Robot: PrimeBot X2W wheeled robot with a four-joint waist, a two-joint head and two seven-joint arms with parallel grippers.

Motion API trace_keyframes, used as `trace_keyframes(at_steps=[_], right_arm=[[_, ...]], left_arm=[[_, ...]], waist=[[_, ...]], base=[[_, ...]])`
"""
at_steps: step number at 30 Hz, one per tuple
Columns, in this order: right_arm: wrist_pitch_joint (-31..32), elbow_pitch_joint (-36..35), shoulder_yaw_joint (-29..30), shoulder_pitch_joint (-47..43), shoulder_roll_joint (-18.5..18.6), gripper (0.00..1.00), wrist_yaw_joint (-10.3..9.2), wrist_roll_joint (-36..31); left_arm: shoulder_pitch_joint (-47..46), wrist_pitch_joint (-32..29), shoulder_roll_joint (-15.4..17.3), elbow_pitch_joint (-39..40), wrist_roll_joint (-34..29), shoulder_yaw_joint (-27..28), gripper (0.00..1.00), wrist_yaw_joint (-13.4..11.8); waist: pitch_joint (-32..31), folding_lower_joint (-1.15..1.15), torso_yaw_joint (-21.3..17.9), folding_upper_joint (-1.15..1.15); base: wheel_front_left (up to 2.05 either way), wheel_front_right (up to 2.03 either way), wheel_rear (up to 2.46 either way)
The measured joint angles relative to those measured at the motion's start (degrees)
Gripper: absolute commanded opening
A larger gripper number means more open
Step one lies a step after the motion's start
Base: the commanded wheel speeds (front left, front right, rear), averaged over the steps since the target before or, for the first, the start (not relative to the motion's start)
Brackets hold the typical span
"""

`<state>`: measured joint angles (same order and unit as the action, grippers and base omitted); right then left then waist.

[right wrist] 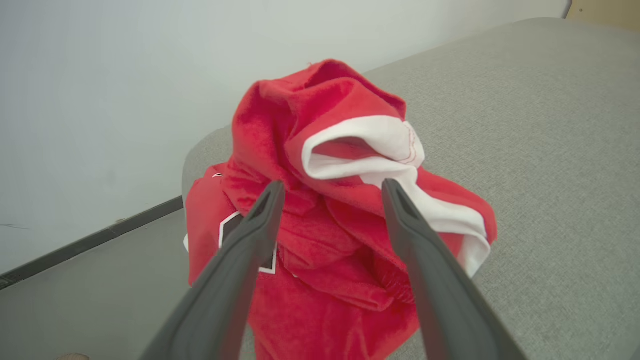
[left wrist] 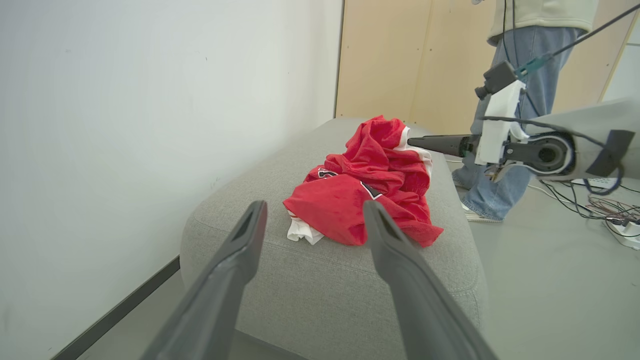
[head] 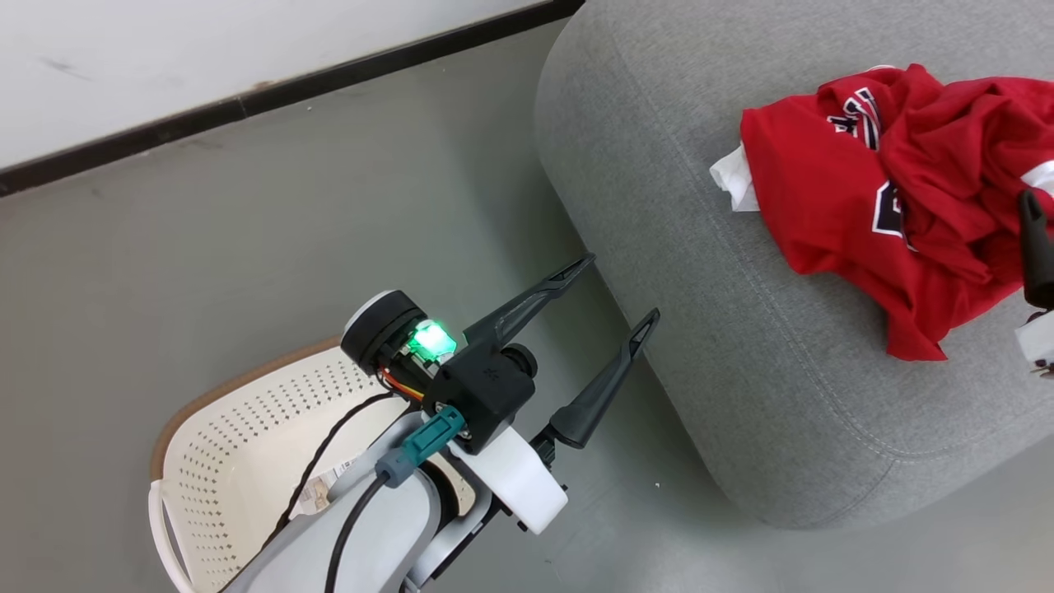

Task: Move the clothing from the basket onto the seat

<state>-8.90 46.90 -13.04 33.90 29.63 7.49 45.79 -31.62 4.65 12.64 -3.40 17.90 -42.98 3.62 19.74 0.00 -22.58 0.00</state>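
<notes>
- Red cloth with white trim, the clothing (head: 889, 206), lies in one crumpled heap on top of the seat (head: 741, 395), near its rounded end; black-and-white lettering shows in the folds.
- A white scrap of fabric pokes out from under the heap on the side facing the left pincer.
- The seat is light grey and upholstered, with a stitched seam running round its padded edge. It stands on a grey floor (head: 329, 206) beside a white wall with a dark skirting strip.
- The basket (head: 239, 428), cream plastic with a brown rim and rows of small holes, stands on the floor beside the seat, apart from it.
- Inside the basket I can make out a paper label (head: 325, 486) on its floor. The left arm crosses above the basket and hides the rest of its inside.
- The left pincer (head: 622, 287) hangs above the floor between basket and seat. Its fingers are spread wide, grip nothing and point toward the seat's edge. A green light (head: 432, 339) glows on its wrist.
- The right pincer (right wrist: 332, 184) hovers right at the heap on the far side. Its fingers stand wide apart with red cloth showing between and below them, and they clamp nothing.
- A person in blue jeans (left wrist: 505, 150) stands on the floor beyond the seat, with cables (left wrist: 600, 205) trailing nearby.
</notes>
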Motion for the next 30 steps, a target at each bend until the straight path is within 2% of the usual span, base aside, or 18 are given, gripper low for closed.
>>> trace_keyframes(at_steps=[6, 14, 20, 30], right_arm=[[-1.3, -2.6, -0.9, -1.1, 0.2, 1.00, 0.00, -0.1], [-1.9, -7.0, -3.0, -1.1, 0.7, 1.00, -0.01, -1.2], [-2.0, -9.1, -4.5, -1.0, 0.6, 1.00, 0.00, -2.2], [-2.0, -11.5, -7.1, 1.2, -1.3, 1.00, -0.01, -4.1]], left_arm=[[1.1, 1.0, 0.2, -1.4, 0.1, 1.1, 1.00, -0.2], [2.9, 2.8, 0.4, -3.2, 1.2, 3.1, 1.00, -1.8], [4.3, 4.1, 0.4, -4.0, 1.8, 4.4, 1.00, -3.2], [8.4, 7.0, 0.8, -4.9, 3.2, 8.1, 1.00, -7.0]], waist=[[-1.5, 0.00, -0.6, 0.00], [-3.8, 0.00, -0.1, 0.00], [-5.1, 0.00, 1.0, 0.00], [-7.7, 0.00, 4.5, 0.00]], base=[[0.00, 0.00, 0.00], [0.00, 0.00, 0.00], [0.00, 0.00, 0.00], [0.00, 0.00, 0.00]])
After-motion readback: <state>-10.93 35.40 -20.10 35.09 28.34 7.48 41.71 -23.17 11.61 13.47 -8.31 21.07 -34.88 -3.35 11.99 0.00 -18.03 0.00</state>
